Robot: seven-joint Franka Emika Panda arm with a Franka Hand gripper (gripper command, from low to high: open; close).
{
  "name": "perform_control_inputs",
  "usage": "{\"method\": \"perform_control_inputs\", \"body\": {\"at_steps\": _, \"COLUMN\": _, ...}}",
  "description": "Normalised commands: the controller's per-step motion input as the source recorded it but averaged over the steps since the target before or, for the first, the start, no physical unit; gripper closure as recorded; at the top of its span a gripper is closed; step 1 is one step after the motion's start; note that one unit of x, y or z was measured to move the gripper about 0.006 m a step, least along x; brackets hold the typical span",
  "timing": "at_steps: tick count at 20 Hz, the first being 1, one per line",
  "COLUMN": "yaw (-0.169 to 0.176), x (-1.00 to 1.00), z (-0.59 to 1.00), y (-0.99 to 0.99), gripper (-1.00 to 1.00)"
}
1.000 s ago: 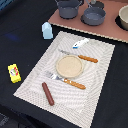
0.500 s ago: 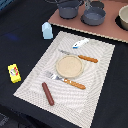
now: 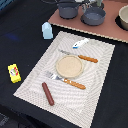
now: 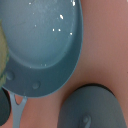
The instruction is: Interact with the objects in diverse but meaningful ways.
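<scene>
Two pans (image 3: 93,17) crowd the mat's (image 3: 102,60) far edge.

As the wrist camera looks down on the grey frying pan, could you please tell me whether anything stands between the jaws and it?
Nothing visible does. In the wrist view the frying pan lies bare and uncovered; a dark pot sits beside it, apart. Of the jaws themselves, one fingertip shows at the left edge.
</scene>
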Motion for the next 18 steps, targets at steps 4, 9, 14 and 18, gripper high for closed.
{"method": "perform_control_inputs", "body": {"at_steps": 4, "yaw": 0.000, "x": -0.29, "z": -0.46, "y": 0.08, "gripper": -1.00}}
{"method": "perform_control_inputs", "body": {"at_steps": 9, "yaw": 0.000, "x": -0.32, "z": -0.44, "y": 0.08, "gripper": -1.00}}
{"method": "perform_control_inputs", "body": {"at_steps": 14, "yaw": 0.019, "x": -0.58, "z": -0.41, "y": 0.14, "gripper": -1.00}}
{"method": "perform_control_inputs", "body": {"at_steps": 18, "yaw": 0.013, "x": -0.51, "z": -0.35, "y": 0.13, "gripper": -1.00}}
